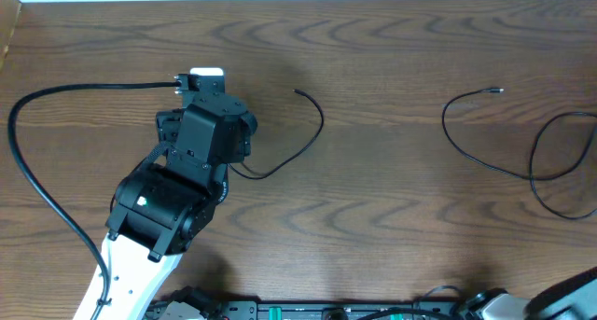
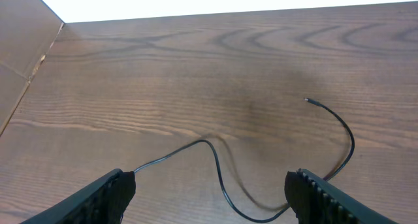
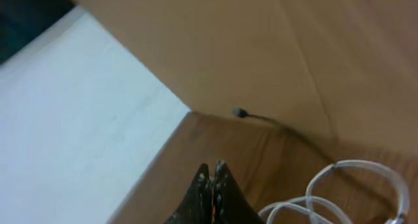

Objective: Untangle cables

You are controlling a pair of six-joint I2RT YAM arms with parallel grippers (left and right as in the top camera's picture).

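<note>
Progress: partway, by my read.

Short black cable [image 1: 322, 124] lies mid-left on the desk [image 1: 392, 40]. It is an open curve with no crossings, and one end runs under the left arm. It is well apart from the other cables, so I'd count this one as freed. In the left wrist view it snakes across the wood between the two fingers, with its plug tip off to the right.

Left hand [image 2: 210, 179] is spread wide with nothing in it, poised over the near end of that short cable.

Long black cable [image 1: 445, 119] is far right on the desk. Its plug end is free and points to the right. Its loops cross each other close to the right edge and run out of frame. That crossing looks like work left to do.

White cable [image 3: 353, 162] shows only in the right wrist view, in loose loops just beside the right hand. That picture is blurred, so I cannot tell whether the loops overlap or merely lie side by side. A black plug end [image 3: 239, 112] sits near them.

Right hand [image 3: 212, 166] has its fingers pressed together and is gripping nothing.

Remaining, as judged:
- pull the crossed black loops on the right apart
- lay the white cable out on its own, clear of the black one near it
</note>
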